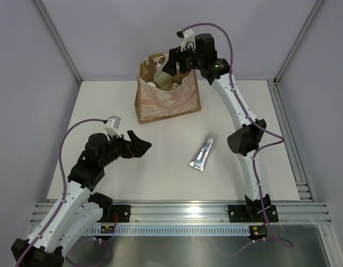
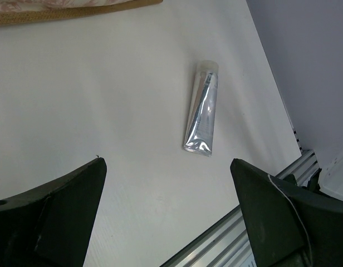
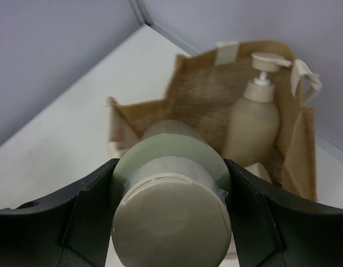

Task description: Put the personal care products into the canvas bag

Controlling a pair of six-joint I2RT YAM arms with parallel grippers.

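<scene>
One tube [image 1: 201, 154] mid-table; right end effector [image 3: 170, 219] grips bottle [image 1: 162, 79] over bag [image 1: 168, 105].

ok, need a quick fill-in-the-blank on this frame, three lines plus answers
1. The left gripper stands ____ and holds nothing.
2. The silver tube lies on the ____, outside the canvas bag.
3. The right gripper is shut on a cream-capped bottle over the bag, inside which a beige bottle with a ____ top stands.
Missing words: open; table; pump.
</scene>
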